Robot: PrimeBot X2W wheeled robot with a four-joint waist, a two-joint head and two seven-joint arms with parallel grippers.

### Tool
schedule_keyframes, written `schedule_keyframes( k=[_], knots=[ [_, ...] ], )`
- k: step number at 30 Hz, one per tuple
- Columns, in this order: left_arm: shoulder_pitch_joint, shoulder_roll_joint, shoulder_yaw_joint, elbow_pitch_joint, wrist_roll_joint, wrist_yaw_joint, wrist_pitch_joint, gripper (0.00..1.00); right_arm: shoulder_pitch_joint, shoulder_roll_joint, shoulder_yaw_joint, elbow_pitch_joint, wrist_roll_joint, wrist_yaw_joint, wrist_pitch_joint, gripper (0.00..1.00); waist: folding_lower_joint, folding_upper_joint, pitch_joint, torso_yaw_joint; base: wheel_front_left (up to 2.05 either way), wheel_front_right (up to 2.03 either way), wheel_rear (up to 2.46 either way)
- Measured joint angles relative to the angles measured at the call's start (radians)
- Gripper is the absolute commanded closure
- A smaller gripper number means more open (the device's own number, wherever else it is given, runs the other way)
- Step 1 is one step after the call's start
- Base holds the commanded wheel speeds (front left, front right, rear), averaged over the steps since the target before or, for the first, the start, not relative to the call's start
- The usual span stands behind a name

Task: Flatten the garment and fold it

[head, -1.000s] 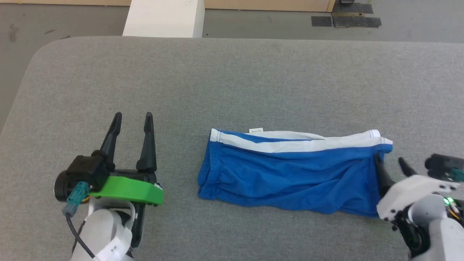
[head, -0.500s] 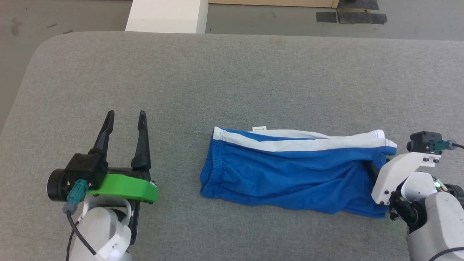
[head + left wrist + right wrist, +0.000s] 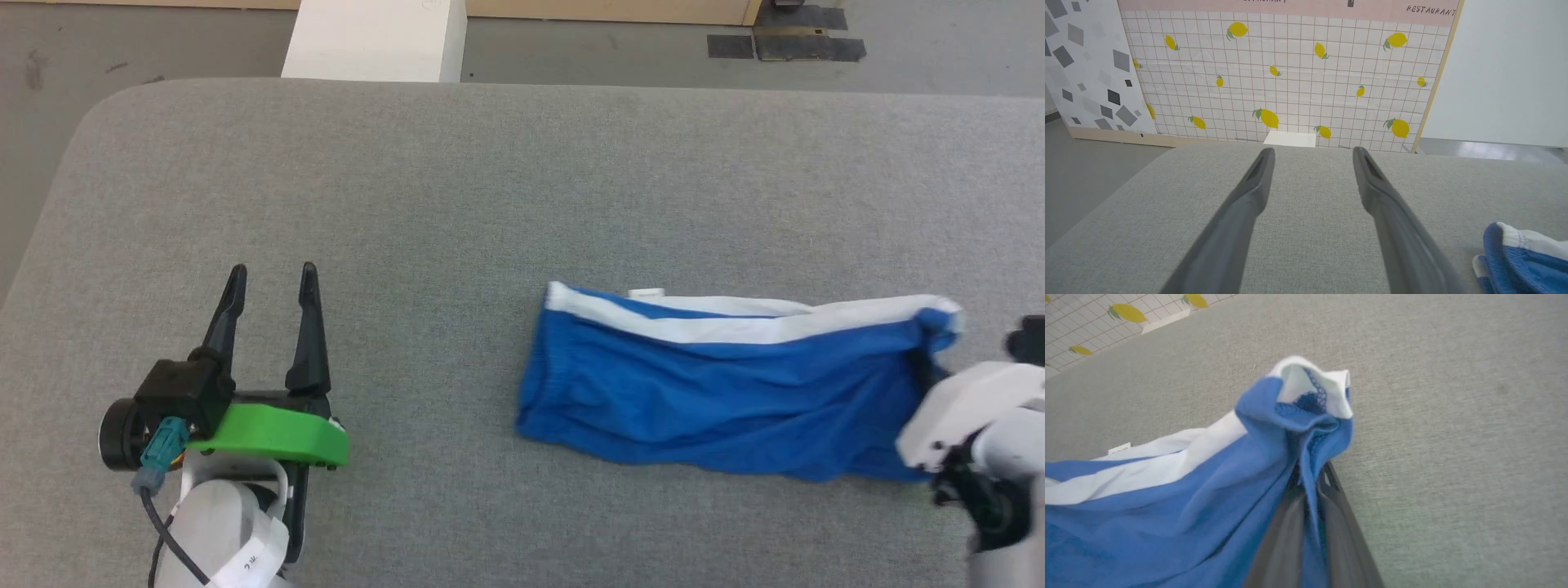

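Currently: left gripper (image 3: 273,271) sits over the left part of the grey fabric-covered desk (image 3: 490,180). Its fingers are spread wide with nothing between them and point away from the robot.

To its right and well apart lies the small bright blue soft fabric garment (image 3: 727,384), wrinkled, on the desk's right half. Its long axis runs left–right. The broad white band (image 3: 735,327) follows the far edge, with the small white label tag (image 3: 645,291) just beyond it.

Right gripper (image 3: 1310,473): fingers clenched on a bunched fold at the garment's right end, which puckers upward.

Judgement: flattening is in hand. The free left end lies sideways from the left fingers, not ahead of them, and the left arm is nearer it. That arm would need to travel right and turn toward the hem, so that both grips pull along the long axis.
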Motion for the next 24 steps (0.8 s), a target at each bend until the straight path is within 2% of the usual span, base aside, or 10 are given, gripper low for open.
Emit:
schedule_keyframes(
  k=[5, 9, 11, 17, 20, 24],
  knots=[
    [0.003, -0.002, 0.003, 0.005, 0.001, -0.003, 0.000, 0.00, 0.021, -0.001, -0.052, -0.138, -0.064, 0.000, 0.079, 1.00, 0.0000, 0.0000, 0.001, -0.001, 0.00, 0.00, 0.00],
    [0.003, -0.005, 0.002, 0.010, 0.002, -0.006, 0.000, 0.00, 0.050, -0.001, -0.004, -0.263, -0.022, 0.000, 0.172, 1.00, 0.0000, 0.0000, -0.001, 0.001, 0.00, 0.00, 0.00],
    [0.003, -0.005, 0.002, 0.012, 0.002, -0.009, 0.000, 0.00, 0.068, -0.002, 0.047, -0.335, 0.008, 0.000, 0.214, 1.00, 0.0000, 0.0000, -0.002, 0.002, 0.00, 0.00, 0.00],
    [0.002, -0.006, 0.000, 0.016, 0.003, -0.011, 0.000, 0.00, 0.095, -0.001, 0.285, -0.527, 0.044, 0.000, 0.327, 1.00, 0.0000, 0.0000, 0.000, 0.008, 0.00, 0.00, 0.00],
    [0.002, -0.007, -0.001, 0.015, 0.003, -0.015, 0.000, 0.00, 0.092, -0.001, 0.389, -0.560, 0.042, 0.000, 0.348, 1.00, 0.0000, 0.0000, 0.004, 0.013, 0.00, 0.00, 0.00],
    [0.000, -0.009, -0.002, 0.015, 0.003, -0.015, 0.000, 0.00, 0.046, -0.001, 0.513, -0.519, 0.028, 0.000, 0.355, 1.00, 0.0000, 0.0000, 0.014, 0.022, 0.00, 0.00, 0.00]
  ],
)
